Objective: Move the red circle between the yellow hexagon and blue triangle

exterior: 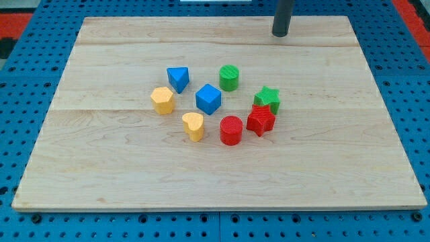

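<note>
Eight small plastic blocks lie grouped near the middle of the wooden tabletop [101, 175], a pale board of wide planks with visible grain and seam lines. No writing or labels can be read on anything. Each block has a ribbed, layered surface. The red circle [231, 130], a short cylinder, stands at the group's lower side, just beside the red star [261, 120], which touches the green star [267, 99] above it. The blue triangle [178, 78] sits at the group's upper left, with the yellow hexagon [162, 100] just below and left of it; a narrow gap separates those two. The blue cube [208, 99] is between the triangle and the red circle. The yellow heart [193, 126] lies left of the red circle, and the green cylinder [229, 77] is at the group's top. My tip [280, 34], the end of a dark smooth rod, rests near the tabletop's far edge, toward the right corner, well apart from every block. No hand exists on this arm, so apart or together does not apply. Around the tabletop is a blue perforated surface [40, 227].
</note>
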Controlling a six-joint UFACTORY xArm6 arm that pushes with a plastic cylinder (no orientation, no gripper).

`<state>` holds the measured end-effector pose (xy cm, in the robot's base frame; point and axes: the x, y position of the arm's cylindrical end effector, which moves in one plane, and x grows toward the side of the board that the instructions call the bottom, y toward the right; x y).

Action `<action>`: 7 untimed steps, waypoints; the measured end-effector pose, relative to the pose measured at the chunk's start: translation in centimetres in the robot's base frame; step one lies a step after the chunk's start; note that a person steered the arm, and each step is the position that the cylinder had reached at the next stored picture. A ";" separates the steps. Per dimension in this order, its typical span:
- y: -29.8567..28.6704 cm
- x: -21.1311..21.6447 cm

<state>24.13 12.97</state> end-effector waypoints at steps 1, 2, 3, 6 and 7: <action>-0.1 0.0; -0.1 0.2; 1.3 4.3; 4.4 24.7; 0.2 24.6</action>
<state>48.71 13.18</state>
